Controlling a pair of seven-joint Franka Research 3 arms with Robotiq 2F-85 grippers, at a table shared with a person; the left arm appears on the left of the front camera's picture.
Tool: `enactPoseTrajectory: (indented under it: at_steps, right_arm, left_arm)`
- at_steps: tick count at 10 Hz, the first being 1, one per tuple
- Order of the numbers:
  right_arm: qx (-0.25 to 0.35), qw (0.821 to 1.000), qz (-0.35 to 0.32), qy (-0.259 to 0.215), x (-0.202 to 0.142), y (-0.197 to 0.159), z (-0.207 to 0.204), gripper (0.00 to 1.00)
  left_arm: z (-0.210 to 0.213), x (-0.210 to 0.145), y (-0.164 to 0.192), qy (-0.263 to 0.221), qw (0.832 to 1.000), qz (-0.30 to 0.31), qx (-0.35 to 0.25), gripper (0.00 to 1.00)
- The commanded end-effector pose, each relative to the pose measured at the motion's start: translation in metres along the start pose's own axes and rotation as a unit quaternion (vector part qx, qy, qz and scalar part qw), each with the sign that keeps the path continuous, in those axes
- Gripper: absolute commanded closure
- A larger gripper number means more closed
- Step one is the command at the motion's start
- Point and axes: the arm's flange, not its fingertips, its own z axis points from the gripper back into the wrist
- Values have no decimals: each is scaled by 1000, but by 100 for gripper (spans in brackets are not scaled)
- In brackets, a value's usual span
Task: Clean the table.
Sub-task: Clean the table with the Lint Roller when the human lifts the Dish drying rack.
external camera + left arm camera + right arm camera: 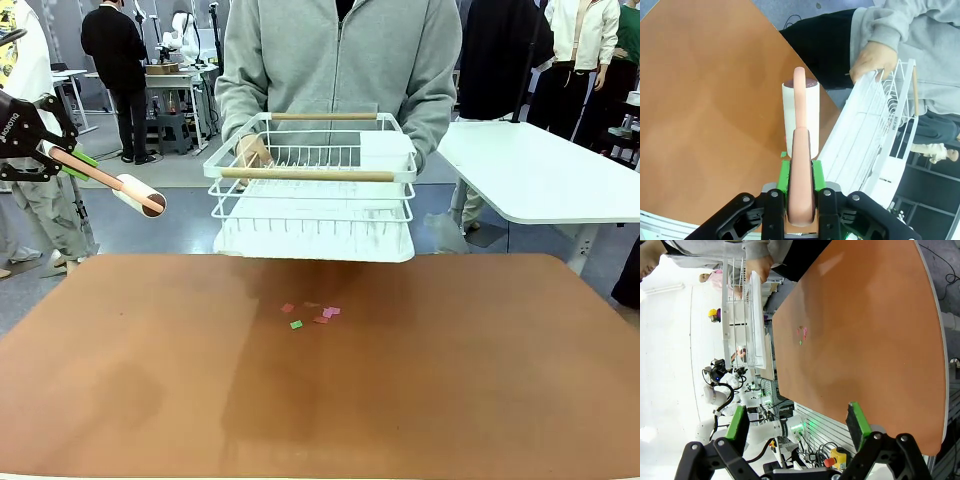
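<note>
The reddish-brown table (450, 380) carries a few small pink and green paper scraps (312, 314) near its middle. Left of the table's far corner, in the air, my left gripper (68, 160) is shut on the pink handle of a lint roller (138, 194). In the left wrist view the green pads (784, 176) clamp that handle and the white roll (801, 117) points away over the table edge (715, 125). My right gripper (797, 422) stands open with nothing in it, off the table's side; the scraps (801, 332) lie far from it.
A person at the far side holds a white wire dish rack (312, 190) with both hands above the table's far edge; a hand (871, 61) grips its rim. A white-topped table (540, 170) stands at the back right. Other people stand behind.
</note>
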Motion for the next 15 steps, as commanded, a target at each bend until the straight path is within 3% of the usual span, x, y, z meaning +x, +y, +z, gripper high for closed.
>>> enactPoseTrajectory:
  at_steps: [1, 13, 14, 15]
  right_arm:
    - [-6, 1000, -7, 0, -1, 6, 2, 0]
    - [-6, 1000, -7, 0, -1, 6, 2, 0]
    - [-6, 1000, -7, 0, -1, 6, 2, 0]
    - [-6, 1000, -7, 0, -1, 6, 2, 0]
  left_arm:
    - [0, 0, 0, 0, 1000, 1, -1, 100]
    - [0, 0, 0, 0, 1000, 1, -1, 100]
    - [0, 0, 0, 0, 1000, 0, 0, 79]
    - [3, 7, 1, 9, 999, -46, 24, 79]
